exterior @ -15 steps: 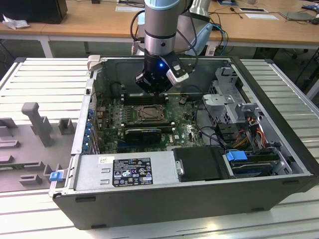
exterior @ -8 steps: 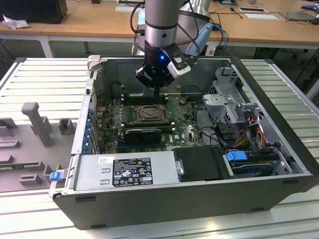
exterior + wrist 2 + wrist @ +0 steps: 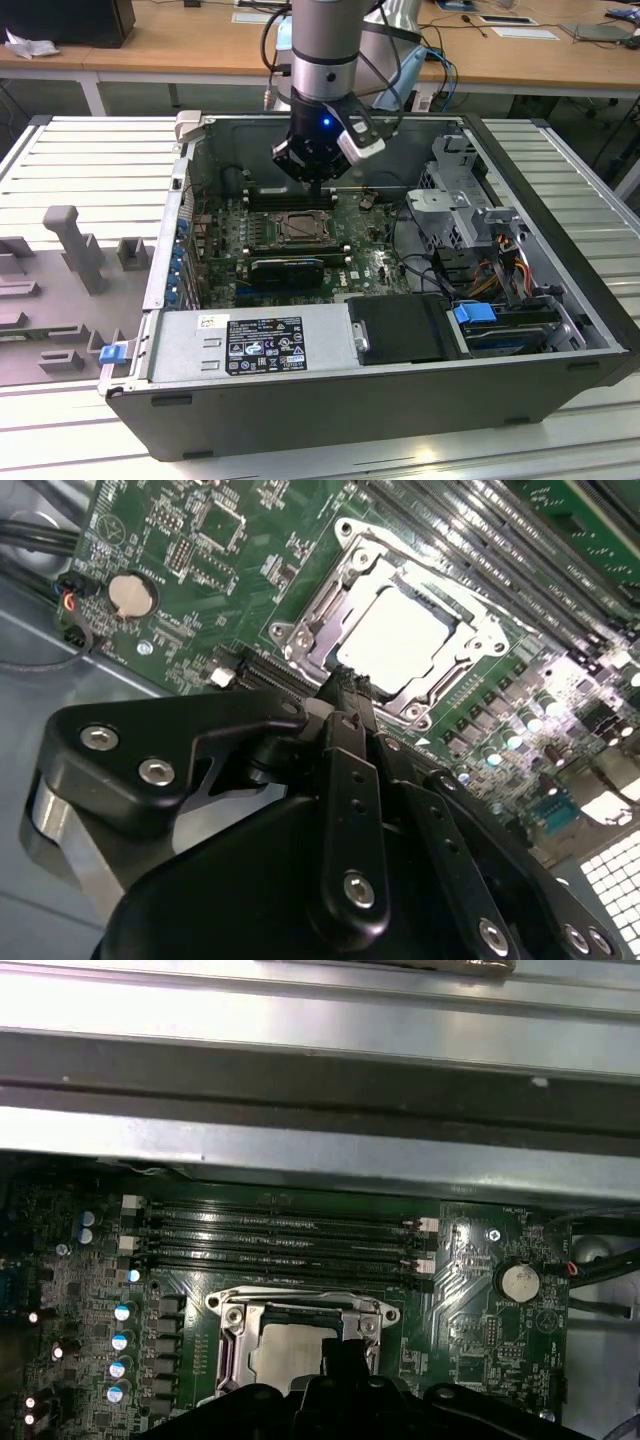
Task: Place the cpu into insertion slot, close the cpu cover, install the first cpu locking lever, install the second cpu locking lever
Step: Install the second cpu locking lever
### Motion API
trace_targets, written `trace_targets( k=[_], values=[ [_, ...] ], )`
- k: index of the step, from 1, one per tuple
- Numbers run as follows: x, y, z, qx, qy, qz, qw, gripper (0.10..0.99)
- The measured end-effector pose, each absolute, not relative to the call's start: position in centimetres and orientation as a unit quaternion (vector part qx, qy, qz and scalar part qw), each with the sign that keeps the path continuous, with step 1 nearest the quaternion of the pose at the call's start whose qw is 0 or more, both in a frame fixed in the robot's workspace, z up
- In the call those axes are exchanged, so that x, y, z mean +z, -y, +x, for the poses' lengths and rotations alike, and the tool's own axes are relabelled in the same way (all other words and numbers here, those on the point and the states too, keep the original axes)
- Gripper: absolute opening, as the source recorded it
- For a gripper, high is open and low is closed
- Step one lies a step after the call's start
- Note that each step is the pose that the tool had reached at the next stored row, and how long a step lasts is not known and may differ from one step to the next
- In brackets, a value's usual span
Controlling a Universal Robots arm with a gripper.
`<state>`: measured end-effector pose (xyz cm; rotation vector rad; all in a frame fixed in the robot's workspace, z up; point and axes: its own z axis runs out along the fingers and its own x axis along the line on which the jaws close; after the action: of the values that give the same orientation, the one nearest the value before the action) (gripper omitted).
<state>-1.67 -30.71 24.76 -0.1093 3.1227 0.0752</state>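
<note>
grey tray (image 3: pixel 60 290) lying at exterior view's left | black gripper (image 3: pixel 315 180) hanging above dark-framed square insertion slot (image 3: pixel 297 229), fingers (image 3: pixel 345 695) together | pale silver square cpu (image 3: pixel 400 638) sitting inside, cpu cover (image 3: pixel 470 640) lying closed | black memory slots (image 3: pixel 280 1240) flanking beside

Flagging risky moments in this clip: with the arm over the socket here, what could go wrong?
1. The gripper sits right at the edge of the cpu cover, which lies over the cpu; a slightly off push could scrape the cover or the board.
2. The memory slots run close beside the socket, so sideways drift might strike them.
</note>
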Motion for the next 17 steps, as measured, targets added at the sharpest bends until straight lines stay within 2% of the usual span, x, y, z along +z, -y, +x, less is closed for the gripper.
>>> trace_targets(
  k=[10,17],
  values=[
    [25.4,31.2,-1.7,0.024,-0.999,-0.035,0.008,0.106],
    [25.3,33.3,-1.7,0.024,-0.999,-0.035,0.008,0.106]
  ],
)
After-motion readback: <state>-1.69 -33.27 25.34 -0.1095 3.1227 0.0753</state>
